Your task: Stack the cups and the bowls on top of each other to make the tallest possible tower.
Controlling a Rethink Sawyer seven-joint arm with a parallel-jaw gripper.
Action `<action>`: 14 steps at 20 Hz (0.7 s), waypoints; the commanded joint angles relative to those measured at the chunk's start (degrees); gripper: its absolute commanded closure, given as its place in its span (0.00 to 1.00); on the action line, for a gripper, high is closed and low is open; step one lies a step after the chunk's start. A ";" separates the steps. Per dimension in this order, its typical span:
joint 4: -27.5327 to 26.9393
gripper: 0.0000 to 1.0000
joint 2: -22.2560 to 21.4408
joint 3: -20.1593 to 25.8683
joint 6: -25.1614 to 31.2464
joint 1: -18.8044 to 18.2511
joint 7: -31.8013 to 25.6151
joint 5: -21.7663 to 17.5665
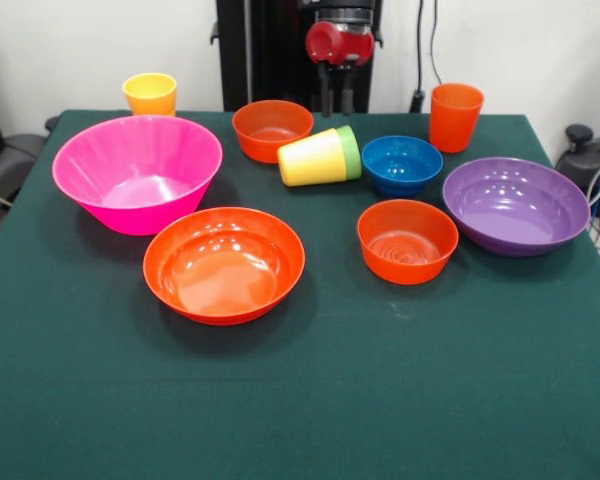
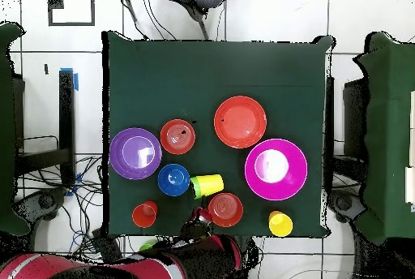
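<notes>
Pink bowl (image 1: pixel 137 170), purple bowl (image 1: pixel 515 205), blue bowl (image 1: pixel 401 164), dark green table (image 1: pixel 300 400), seemingly plain.

The gripper (image 1: pixel 337 100) hangs raised, jaws slightly parted, empty.

You'll find no readable txt, labels, brand marks or nos. in either view: nothing legible on the cups, bowls, table or robot.
</notes>
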 commanded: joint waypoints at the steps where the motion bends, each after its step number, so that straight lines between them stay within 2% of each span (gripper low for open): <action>1: -4.76 0.00 -0.81 10.17 -0.24 -1.77 8.42 -2.98; 5: -4.64 0.00 -0.60 11.10 -1.47 -3.02 8.36 -3.10; 14: -5.45 0.00 3.41 8.54 -4.65 -1.72 4.48 2.31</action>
